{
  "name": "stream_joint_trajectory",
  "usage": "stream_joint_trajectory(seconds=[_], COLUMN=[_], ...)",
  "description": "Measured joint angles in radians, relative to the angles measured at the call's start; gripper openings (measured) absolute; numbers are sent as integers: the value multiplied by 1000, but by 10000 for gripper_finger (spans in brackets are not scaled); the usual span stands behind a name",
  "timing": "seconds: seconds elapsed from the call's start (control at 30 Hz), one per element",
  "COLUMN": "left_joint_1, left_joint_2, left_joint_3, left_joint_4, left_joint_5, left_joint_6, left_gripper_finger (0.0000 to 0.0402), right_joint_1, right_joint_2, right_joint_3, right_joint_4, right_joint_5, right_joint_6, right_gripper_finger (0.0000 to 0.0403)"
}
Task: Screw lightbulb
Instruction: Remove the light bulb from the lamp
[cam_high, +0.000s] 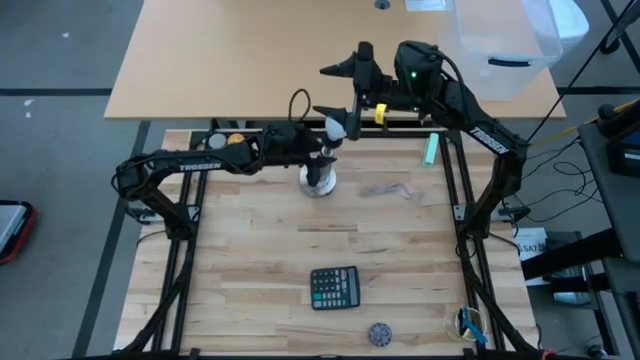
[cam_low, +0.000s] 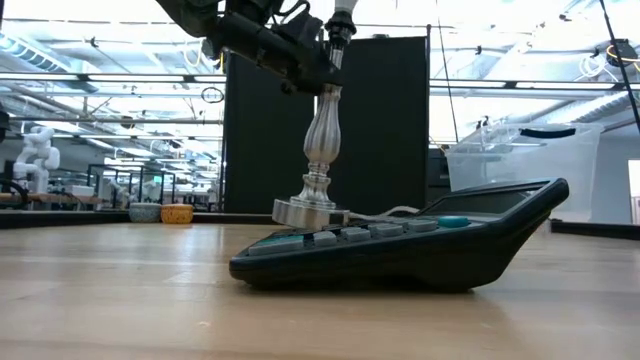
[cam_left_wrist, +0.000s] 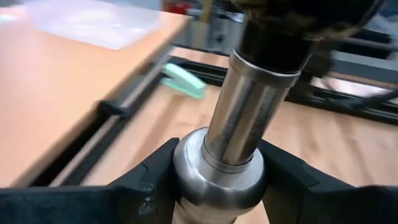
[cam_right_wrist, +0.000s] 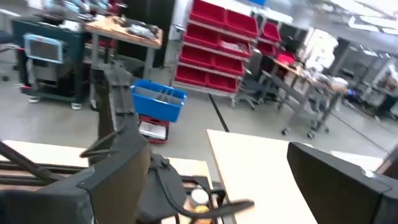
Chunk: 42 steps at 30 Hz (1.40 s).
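Note:
The silver metal stand (cam_high: 318, 180) stands upright on its round base at the table's far middle, and it also shows in the low view (cam_low: 320, 150). The white lightbulb (cam_high: 336, 127) sits base-down in the stand's dark socket top (cam_low: 343, 22). My left gripper (cam_high: 316, 152) reaches in from the table's left and is shut on the stand's upper shaft. My right gripper (cam_high: 326, 90) hangs just beyond the bulb on its far side. It is open, and its wrist view (cam_right_wrist: 224, 186) shows nothing between the fingers. My left gripper pinches the stand's shaft at the rounded collar (cam_left_wrist: 217, 177) just below the socket, one finger (cam_left_wrist: 152, 186) on each side. The fingers come level from the table's left and lie across the shaft. The stand stays upright with its base on the table (cam_low: 308, 212).
A dark calculator (cam_high: 334, 288) lies near the table's front middle and fills the low view's foreground (cam_low: 400, 245). A green object (cam_high: 430, 150) lies at the far right. An orange round container is far left, a thin cable (cam_high: 390, 188) is beside the stand, and a small round object (cam_high: 379, 332) is by the near edge.

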Motion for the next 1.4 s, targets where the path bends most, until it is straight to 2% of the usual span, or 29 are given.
stream_joint_trajectory(seconds=[0.2,0.37,0.5,0.7,0.9,1.0,1.27,1.4], left_joint_1=[6,14,28,52,66,65,64,64], left_joint_2=[1,1,1,1,1,1,1,1], left_joint_3=[0,0,0,0,0,0,0,0], left_joint_4=[88,122,141,140,141,141,141,141], left_joint_5=[-124,-121,-118,-124,-129,-130,-138,-138], left_joint_6=[-29,-108,-157,-169,-184,-182,-181,-181], left_gripper_finger=[174,174,174,174,174,174,174,174], right_joint_1=[1,0,0,3,15,16,42,62], right_joint_2=[1,1,1,-12,-12,-12,6,67], right_joint_3=[-1,-1,-1,-1,-1,-6,-100,-101], right_joint_4=[-4,-91,-157,-148,-154,-63,481,614], right_joint_5=[51,141,142,156,324,336,309,234], right_joint_6=[75,114,160,233,256,254,221,236], right_gripper_finger=[373,373,373,373,373,373,373,373])
